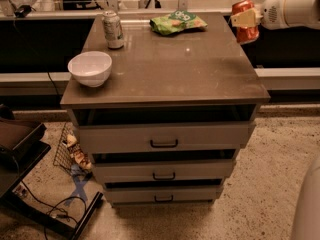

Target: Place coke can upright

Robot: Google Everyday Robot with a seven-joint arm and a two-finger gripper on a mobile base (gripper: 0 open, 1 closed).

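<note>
- Gripper: at the upper right of the camera view, on the end of the white arm that enters from the right edge; its jaws are closed on the coke can; one pale finger lies across the middle of the can body.
- Coke can: red-orange body, held in the gripper; not resting on any surface; appears just beside the back right corner of the cabinet top, to the right of its edge; close to upright with a slight lean, silver end lowermost.
- Cabinet: brown flat top over three drawers, each with a dark handle; the upper drawer stands slightly ajar, with a dark gap above it.
- Green-and-white can: stands upright near the back left corner of the cabinet top; well apart from the coke can.
- White bowl: sits mouth up at the left edge of the top, in front of the green-and-white can; near it but not touching.
- Green snack bag: lies flat at the back of the top, between the green-and-white can and the gripper; apart from both.
- Wire basket: on the floor at the cabinet's left side, leaning; contents cannot be told.
- Robot body: a white curved part fills the lower right corner.
</note>
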